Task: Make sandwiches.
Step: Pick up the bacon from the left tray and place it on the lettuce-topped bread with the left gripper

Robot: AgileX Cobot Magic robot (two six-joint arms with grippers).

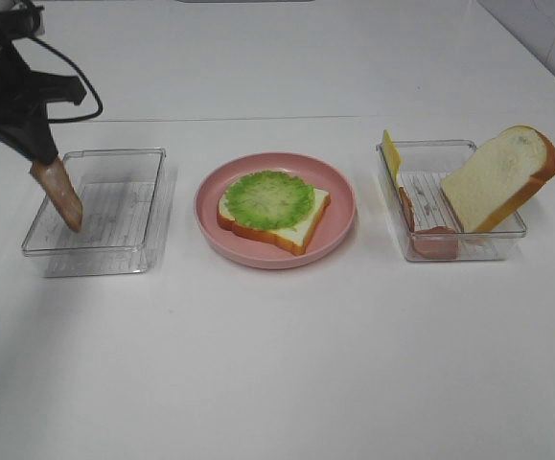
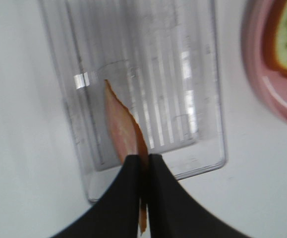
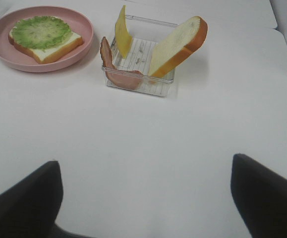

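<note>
From the high camera, the left claw (image 1: 44, 161) is closed on the upper end of a brown bacon strip (image 1: 64, 196). The strip hangs down from it at a slant, its lower tip inside the clear left tray (image 1: 157, 206), which stands on the white table (image 1: 277, 364) to the left of the pink plate (image 1: 258, 257). On the plate lies a bread slice (image 1: 301, 228) topped with ruffled lettuce (image 1: 269, 198). To the plate's right, the right tray (image 1: 521, 228) holds a second bread slice (image 1: 497, 182) leaning up against its far edge, yellow cheese (image 1: 390, 153) upright at the side nearest the plate, and reddish ham (image 1: 435, 241) at the front. In the left wrist view, the left claw (image 2: 143, 161) is pinched tight on the bacon strip (image 2: 123, 129), which runs away from it over the left tray (image 2: 183, 74); the plate (image 2: 262, 79) shows at the frame's edge, blurred. In the right wrist view, the right claw (image 3: 145, 168) stands wide apart and holds nothing, well apart from the right tray (image 3: 138, 87) with the second bread slice (image 3: 178, 47), cheese (image 3: 122, 32) and ham (image 3: 126, 79), just beside the plate (image 3: 84, 47).
</note>
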